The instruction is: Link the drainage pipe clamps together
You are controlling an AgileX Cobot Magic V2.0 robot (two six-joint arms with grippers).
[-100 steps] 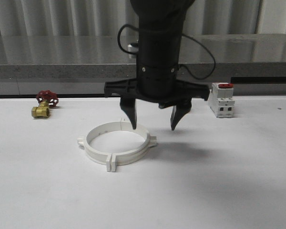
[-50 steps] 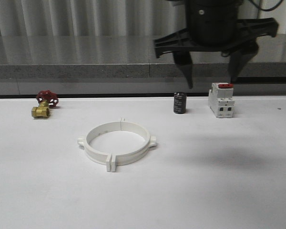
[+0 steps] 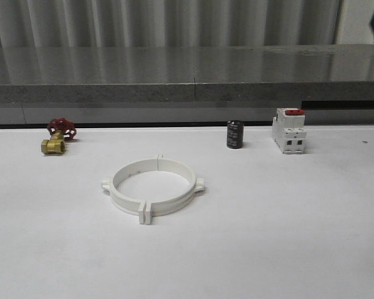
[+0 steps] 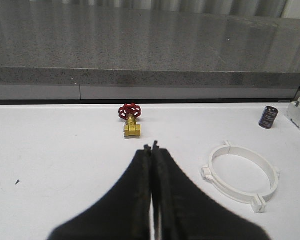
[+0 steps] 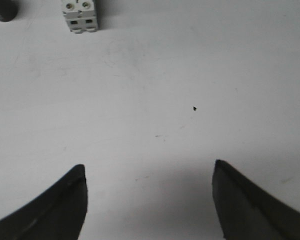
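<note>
The two drainage pipe clamps [image 3: 153, 189] lay nearest on the white worktop [image 3: 268, 249], a little left of centre, their flat end flanges meeting at the near and far seams so that they formed one ring, with a small tab sticking out on each side. The left end effector [image 4: 153, 148] hung above the worktop to the left of the ring with its black fingers pressed together, clamping nothing. The right end effector [image 5: 149, 172] hovered over bare worktop on the right, its fingers spread wide apart — nothing between them. Farther back, along the far edge, stood a brass valve with a red handwheel [image 3: 58, 136] on the left, then a small black cylinder [image 3: 235, 134], and just right of it a white block with a red top [image 3: 290, 130].
</note>
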